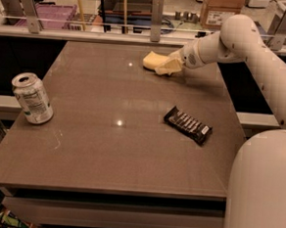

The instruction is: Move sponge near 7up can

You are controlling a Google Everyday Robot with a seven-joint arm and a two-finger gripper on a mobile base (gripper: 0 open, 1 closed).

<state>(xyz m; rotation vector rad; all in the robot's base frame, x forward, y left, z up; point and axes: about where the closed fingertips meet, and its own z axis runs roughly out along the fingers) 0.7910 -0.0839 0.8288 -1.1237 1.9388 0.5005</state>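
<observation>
Foam sponge (151, 58) beside hand (167, 67), metal can (32, 98)

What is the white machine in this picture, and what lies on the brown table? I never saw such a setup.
The white shape is a robot: its rounded body fills the lower right, and its one arm reaches over the table. The single camera looks down from the robot's side; its exact mounting is unknown. At the arm's end is the tool, the grasping part. It is at the table's far side, against the pale yellow sponge; whether it grips it I cannot tell. A 7up can stands upright near the left edge, and a black snack wrapper lies flat right of the middle.
</observation>
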